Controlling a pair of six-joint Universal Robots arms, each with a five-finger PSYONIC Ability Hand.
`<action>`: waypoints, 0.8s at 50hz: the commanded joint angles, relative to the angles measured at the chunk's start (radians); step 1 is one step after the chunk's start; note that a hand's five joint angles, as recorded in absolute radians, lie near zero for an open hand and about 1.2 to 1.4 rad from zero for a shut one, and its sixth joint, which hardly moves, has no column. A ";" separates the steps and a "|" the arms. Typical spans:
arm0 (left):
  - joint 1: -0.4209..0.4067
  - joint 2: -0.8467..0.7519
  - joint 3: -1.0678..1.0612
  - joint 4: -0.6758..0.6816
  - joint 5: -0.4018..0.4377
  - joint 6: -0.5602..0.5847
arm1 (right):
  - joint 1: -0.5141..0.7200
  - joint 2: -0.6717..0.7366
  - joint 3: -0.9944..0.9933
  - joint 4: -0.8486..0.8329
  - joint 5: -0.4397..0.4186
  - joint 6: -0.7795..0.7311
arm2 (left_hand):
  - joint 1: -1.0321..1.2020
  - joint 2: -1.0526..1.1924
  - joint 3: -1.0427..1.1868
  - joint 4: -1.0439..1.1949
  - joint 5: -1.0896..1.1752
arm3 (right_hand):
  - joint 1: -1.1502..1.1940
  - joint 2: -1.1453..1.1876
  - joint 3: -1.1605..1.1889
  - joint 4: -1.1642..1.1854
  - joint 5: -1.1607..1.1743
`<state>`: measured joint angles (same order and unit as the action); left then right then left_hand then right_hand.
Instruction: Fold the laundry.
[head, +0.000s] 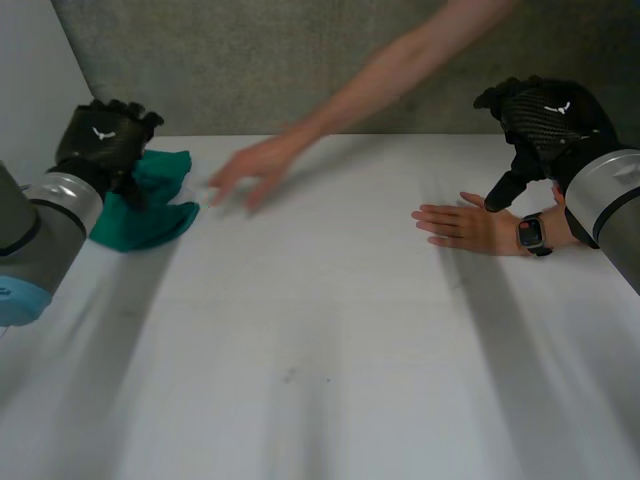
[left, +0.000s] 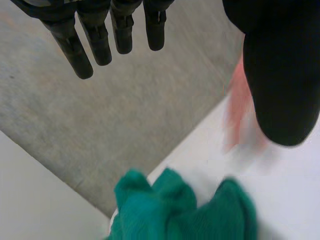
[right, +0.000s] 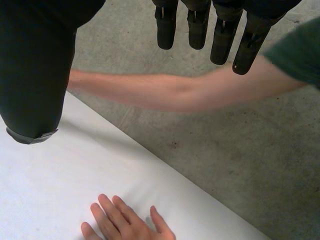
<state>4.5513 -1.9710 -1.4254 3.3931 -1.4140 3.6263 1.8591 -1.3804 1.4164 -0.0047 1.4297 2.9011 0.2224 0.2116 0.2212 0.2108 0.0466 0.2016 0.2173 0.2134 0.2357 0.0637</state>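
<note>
A crumpled green cloth (head: 150, 205) lies at the far left of the white table (head: 320, 360), partly under my left hand (head: 105, 140). In the left wrist view the green cloth (left: 180, 210) sits below the palm, and the left hand's fingers (left: 95, 35) hang straight and apart from it, open and empty. My right hand (head: 545, 120) hovers above the table's far right, open, with its fingers (right: 220, 30) straight and nothing in them.
A person's arm (head: 400, 70) reaches across the far edge, its hand (head: 250, 170) just right of the green cloth. The person's other hand (head: 470, 225), with a wristwatch (head: 532, 235), rests flat on the table under my right hand. A grey wall stands beyond the table.
</note>
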 joint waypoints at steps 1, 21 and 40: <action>0.077 -0.233 0.177 -0.003 0.001 0.198 | 0.000 0.018 0.001 0.000 0.000 -0.002 | -0.041 -0.030 -0.040 -0.030 -0.040 | -0.027 -0.043 -0.039 -0.061 -0.064; 0.193 -0.687 0.669 -0.097 0.101 0.371 | 0.002 0.080 0.001 -0.001 0.000 -0.005 | 0.073 0.084 0.074 0.084 0.074 | -0.027 -0.043 -0.039 -0.061 -0.064; -0.130 -0.106 -0.009 0.261 0.076 0.172 | -0.011 0.074 -0.024 -0.001 0.000 -0.005 | 1.174 1.185 1.175 1.185 1.175 | -0.027 -0.043 -0.039 -0.061 -0.064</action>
<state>4.5833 -2.3084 -1.2053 3.6323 -1.3345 3.9456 1.8486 -1.3019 1.3966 -0.0061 1.4300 2.8972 1.0763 1.1895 1.1842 1.1961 0.9437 0.2015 0.2173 0.2134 0.2361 0.0637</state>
